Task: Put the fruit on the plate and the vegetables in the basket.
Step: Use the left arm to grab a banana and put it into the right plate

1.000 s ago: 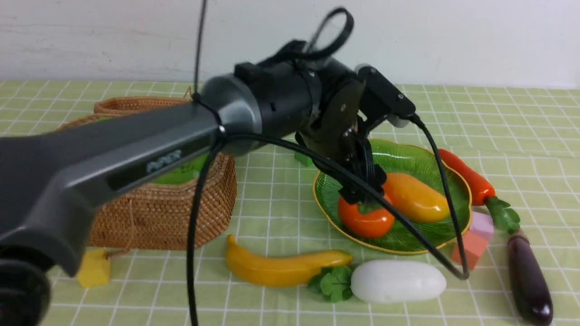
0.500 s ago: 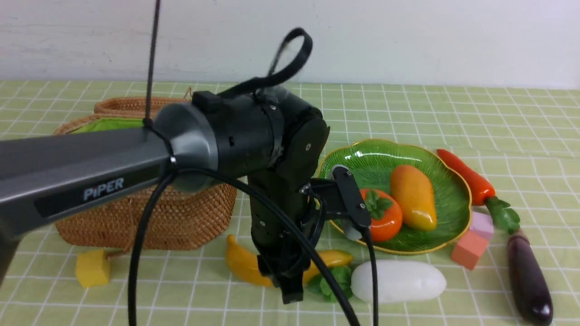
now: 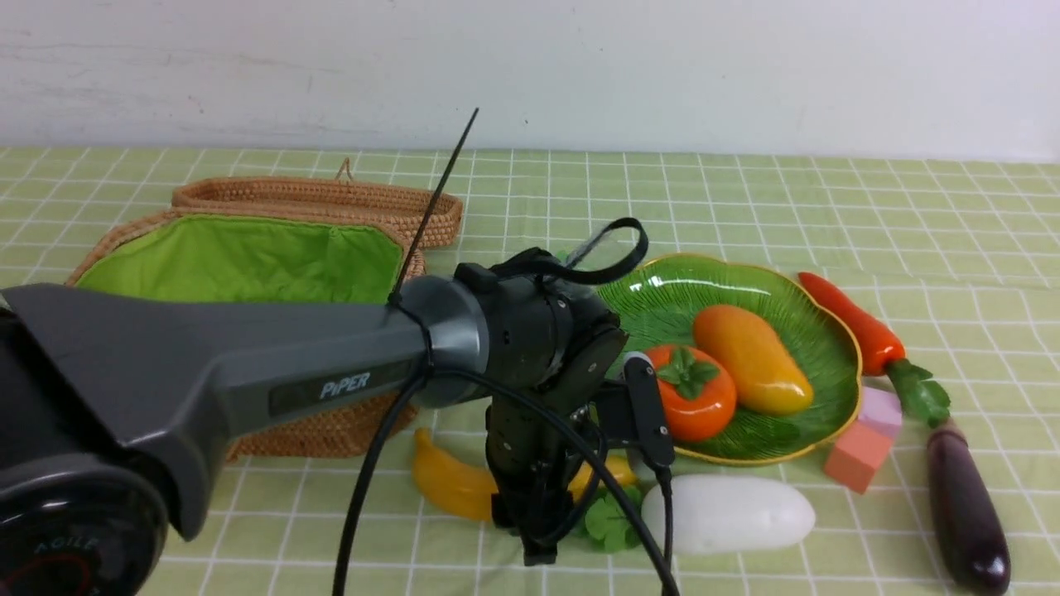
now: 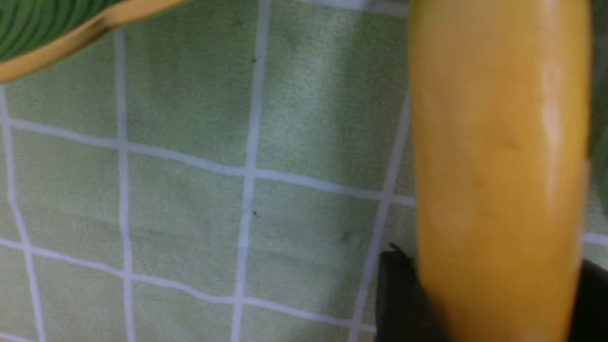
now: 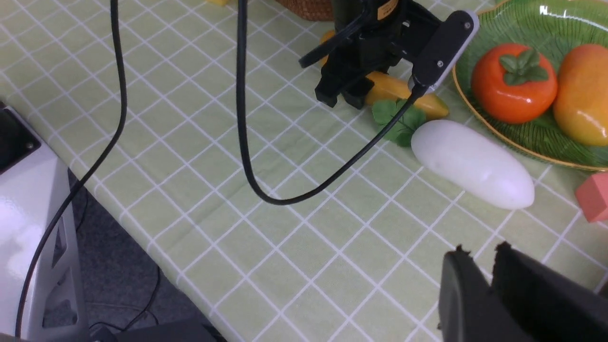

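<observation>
On the checked green cloth [image 3: 745,199], just in front of the plate [image 3: 662,290], lies the banana [image 3: 447,484], with its middle hidden under the left gripper [image 3: 530,530]. This gripper points straight down and its two black fingers [image 4: 396,294] are on both sides of the banana, still open but closing on the fruit, which rests on the cloth. Next to the banana's tip are the green leaves of the white radish [image 3: 729,513].

On the plate sit the persimmon [image 3: 691,404] and the mango [image 3: 749,360], side by side. To the right of the plate lie the carrot [image 3: 853,319] and the eggplant [image 3: 965,513], with a pink cube [image 3: 882,410] and an orange cube [image 3: 857,459] near the rim. The basket [image 3: 298,439] stands on the left, open, its lid [image 3: 315,199] behind it.

The right gripper [image 5: 480,251] hangs above the cloth, fingers almost together, holding nothing.
</observation>
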Controlling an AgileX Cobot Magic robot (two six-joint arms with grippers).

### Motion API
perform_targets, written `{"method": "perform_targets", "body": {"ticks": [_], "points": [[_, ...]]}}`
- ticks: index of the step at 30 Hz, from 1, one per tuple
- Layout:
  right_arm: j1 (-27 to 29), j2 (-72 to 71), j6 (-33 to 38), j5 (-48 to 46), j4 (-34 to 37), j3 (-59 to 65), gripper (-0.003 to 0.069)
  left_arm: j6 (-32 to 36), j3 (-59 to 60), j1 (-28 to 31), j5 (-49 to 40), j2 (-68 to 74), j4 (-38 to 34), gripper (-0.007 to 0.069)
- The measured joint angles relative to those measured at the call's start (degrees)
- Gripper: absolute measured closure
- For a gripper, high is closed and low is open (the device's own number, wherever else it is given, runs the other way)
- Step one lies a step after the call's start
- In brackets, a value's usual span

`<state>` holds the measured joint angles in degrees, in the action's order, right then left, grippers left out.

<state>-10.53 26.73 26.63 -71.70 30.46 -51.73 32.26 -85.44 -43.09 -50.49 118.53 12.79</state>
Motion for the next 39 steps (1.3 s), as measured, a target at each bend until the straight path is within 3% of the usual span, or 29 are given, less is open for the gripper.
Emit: {"method": "perform_targets", "body": {"ticks": [6, 17, 21, 24, 29, 39], "points": [[0.0, 0.0, 0.0, 0.0, 0.0, 0.0, 0.0554, -1.5, 0.0, 0.0, -0.2, -0.2, 1.2, 0.0302], [0.0, 0.0, 0.0, 0.6, 0.0, 0.0, 0.0554, 0.3, -9.6, -0.6, -11.7, -11.3, 0.8, 0.0302], [0.0, 0.0, 0.7, 1.9, 0.0, 0.0, 0.0554, 3.4, -12.0, -0.5, -5.0, -11.6, -4.4, 0.0302], [0.0, 0.0, 1.2, 2.3, 0.0, 0.0, 0.0554, 3.7, -13.9, -0.6, 7.2, -8.7, -8.3, 0.0302], [0.0, 0.0, 1.2, 2.6, 0.0, 0.0, 0.0554, 3.6, -19.0, -0.6, 17.1, -0.9, -6.7, 0.0302], [0.0, 0.0, 1.3, 1.2, 0.3, 0.0, 0.0554, -7.0, -25.8, 2.0, 31.4, 12.2, -4.1, 0.0294]]}}
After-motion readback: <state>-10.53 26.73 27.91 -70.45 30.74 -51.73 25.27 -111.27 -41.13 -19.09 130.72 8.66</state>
